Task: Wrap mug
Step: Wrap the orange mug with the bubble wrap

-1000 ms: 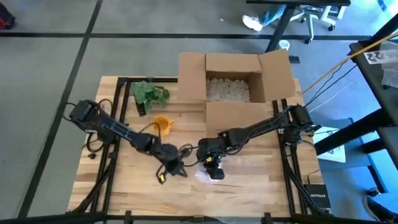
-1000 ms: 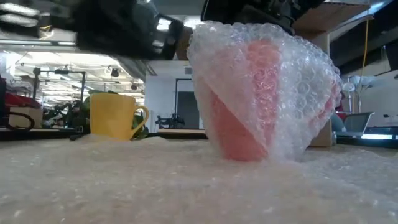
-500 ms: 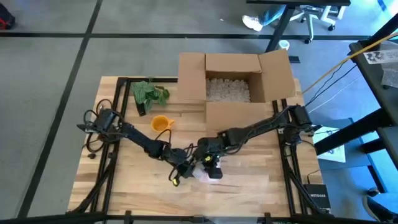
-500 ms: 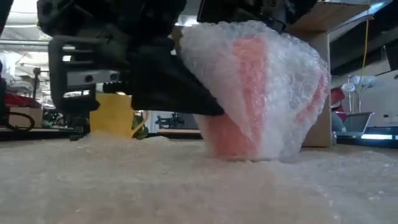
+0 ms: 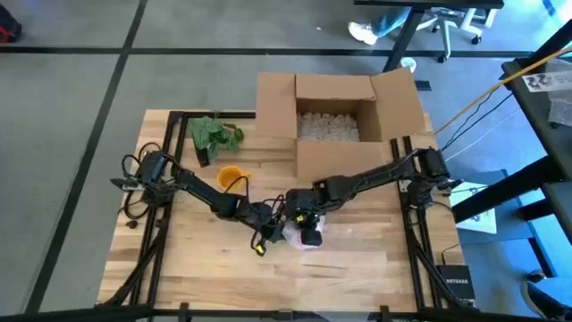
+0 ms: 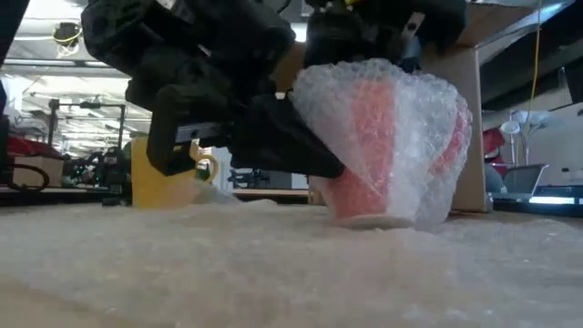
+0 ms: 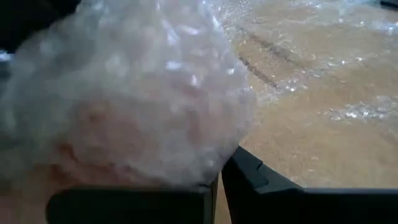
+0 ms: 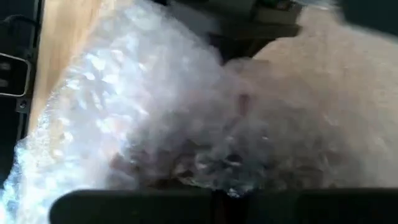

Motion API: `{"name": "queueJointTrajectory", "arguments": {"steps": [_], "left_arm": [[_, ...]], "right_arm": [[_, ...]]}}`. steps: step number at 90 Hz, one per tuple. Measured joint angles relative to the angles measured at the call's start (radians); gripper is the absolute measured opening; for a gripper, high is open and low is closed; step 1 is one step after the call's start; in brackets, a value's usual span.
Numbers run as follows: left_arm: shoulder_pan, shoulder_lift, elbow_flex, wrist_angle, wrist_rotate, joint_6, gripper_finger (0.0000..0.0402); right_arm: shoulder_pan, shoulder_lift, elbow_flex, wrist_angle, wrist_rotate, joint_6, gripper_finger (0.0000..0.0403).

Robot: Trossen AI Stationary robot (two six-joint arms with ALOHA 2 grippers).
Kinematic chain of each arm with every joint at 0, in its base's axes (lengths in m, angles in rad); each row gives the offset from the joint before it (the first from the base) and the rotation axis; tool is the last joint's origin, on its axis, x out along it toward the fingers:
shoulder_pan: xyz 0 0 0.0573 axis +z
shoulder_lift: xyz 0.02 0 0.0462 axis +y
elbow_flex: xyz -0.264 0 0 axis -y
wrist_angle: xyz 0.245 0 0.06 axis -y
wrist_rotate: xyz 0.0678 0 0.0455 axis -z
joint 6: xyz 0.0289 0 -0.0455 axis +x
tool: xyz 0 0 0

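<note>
- bubble wrap (image 6: 273, 264) carpets the nearest stretch of table in the low view; loose sheet like this could drag along if either arm shifts, which would tug the bundle off its base.
- pink mug (image 6: 383, 146) stands upright on that sheet near the front middle of the table (image 5: 179, 268), with wrap drawn up around its sides. the wrap looks loosely gathered, so i judge it could spring open once pressure comes off.
- left gripper (image 6: 273, 137) presses into the bundle from one side, its fingers (image 7: 261, 177) close together at the edge of the wrap in the left wrist view; whether they actually pinch the film i cannot tell. a hard sideways push might tip the mug.
- right gripper (image 5: 308, 219) sits over the top of the bundle; how far its fingers stand apart i cannot tell. pulling up with film caught could lift or topple the mug.
- yellow cup (image 6: 164, 169) stands behind, apart from the bundle; a wide swing of the left arm might knock it.
- cardboard box (image 5: 335, 116) waits open at the far edge.
</note>
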Motion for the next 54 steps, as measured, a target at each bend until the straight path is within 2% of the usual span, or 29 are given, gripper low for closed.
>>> {"name": "queueJointTrajectory", "arguments": {"steps": [26, 42, 54], "left_arm": [[-0.011, 0.001, 0.0, -0.041, -0.056, -0.028, 0.0], [-0.028, -0.011, 0.0, -0.066, -0.088, -0.022, 0.0], [-0.042, -0.072, -0.001, -0.137, -0.09, -0.003, 0.0]], "right_arm": [[0.054, 0.007, 0.072, -0.104, 0.035, 0.03, 0.0], [0.064, 0.007, 0.074, -0.109, -0.014, 0.039, 0.0], [0.065, 0.011, 0.074, -0.1, -0.012, 0.039, 0.0]]}}
